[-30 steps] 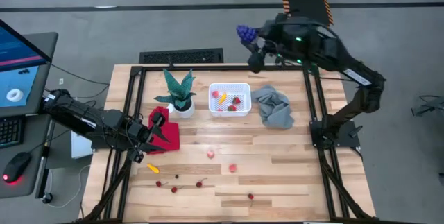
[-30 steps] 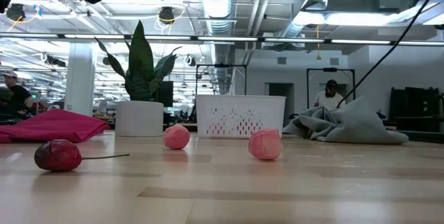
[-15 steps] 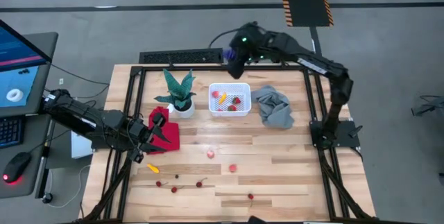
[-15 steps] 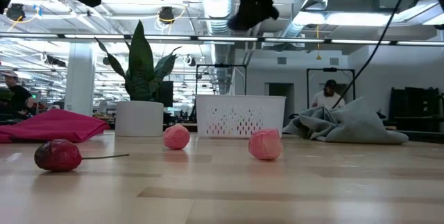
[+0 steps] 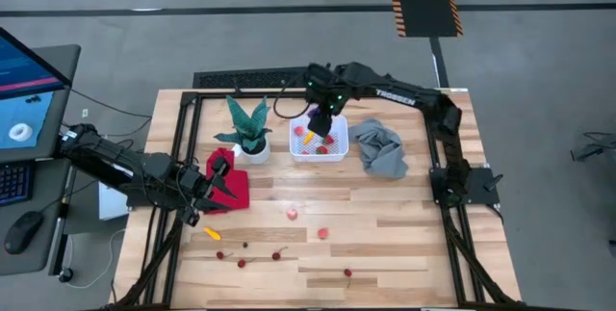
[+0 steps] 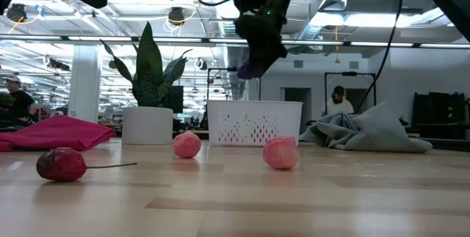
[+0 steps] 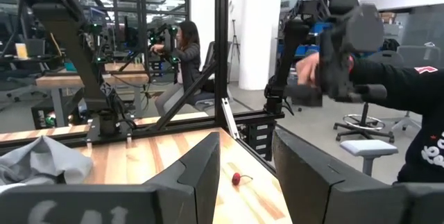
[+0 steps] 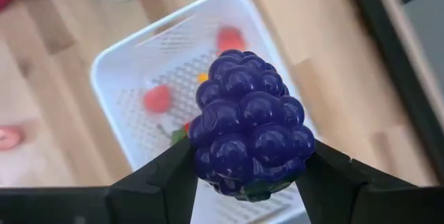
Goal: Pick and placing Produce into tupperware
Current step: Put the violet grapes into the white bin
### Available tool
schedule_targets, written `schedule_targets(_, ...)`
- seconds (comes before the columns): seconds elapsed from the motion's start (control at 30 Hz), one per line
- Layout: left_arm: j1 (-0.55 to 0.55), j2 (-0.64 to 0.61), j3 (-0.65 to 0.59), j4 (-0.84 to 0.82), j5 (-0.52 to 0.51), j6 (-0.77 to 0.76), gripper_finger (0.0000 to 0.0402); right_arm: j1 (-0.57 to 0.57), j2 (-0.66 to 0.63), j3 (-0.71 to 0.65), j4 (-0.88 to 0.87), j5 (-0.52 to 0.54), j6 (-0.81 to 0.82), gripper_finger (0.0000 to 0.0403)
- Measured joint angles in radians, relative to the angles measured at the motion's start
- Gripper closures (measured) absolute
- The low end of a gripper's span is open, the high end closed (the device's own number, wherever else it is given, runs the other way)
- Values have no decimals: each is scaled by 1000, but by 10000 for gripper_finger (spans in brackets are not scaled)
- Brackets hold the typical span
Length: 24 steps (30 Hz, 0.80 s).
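Right hand (image 8: 246,182) is gripping the purple grape bunch (image 8: 250,123) between its two fingers, hanging over the white tupperware bin (image 5: 339,152) at the far middle of the table (image 5: 385,244). In the low view the right hand (image 6: 253,64) is sitting above the bin (image 6: 254,123), not touching it, with the grapes (image 6: 248,69) up in the air. The bin is already holding a few pieces: red strawberries (image 8: 158,99) and a yellow bit (image 5: 309,136).

Left hand (image 5: 214,188) is hovering high at the table's left side over the red cloth (image 5: 234,184), fingers (image 7: 198,175) standing partly apart with nothing between them.

Loose produce is lying on the table's near half: two pink balls (image 5: 292,215), a yellow piece (image 5: 212,234) near the left edge, dark red cherries (image 5: 241,263) in a row and one more cherry (image 5: 347,273) apart to the right. In the low view a cherry (image 6: 62,164) with a stem is sitting closest, and the pink balls (image 6: 280,152) are in front of the bin.

The green potted plant (image 5: 248,130) is standing just left of the bin, and the grey cloth (image 5: 380,149) is lying just right of it. People are showing in the room behind.
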Motion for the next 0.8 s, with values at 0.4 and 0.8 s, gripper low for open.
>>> schedule_targets(0.4, 0, 0, 0, -1, 1, -7, 277, 20, 141, 0, -48, -84, 6, 172)
schedule_targets(0.8, 0, 0, 0, -5, 1, -10, 277, 23, 208, -2, -91, -107, 10, 166)
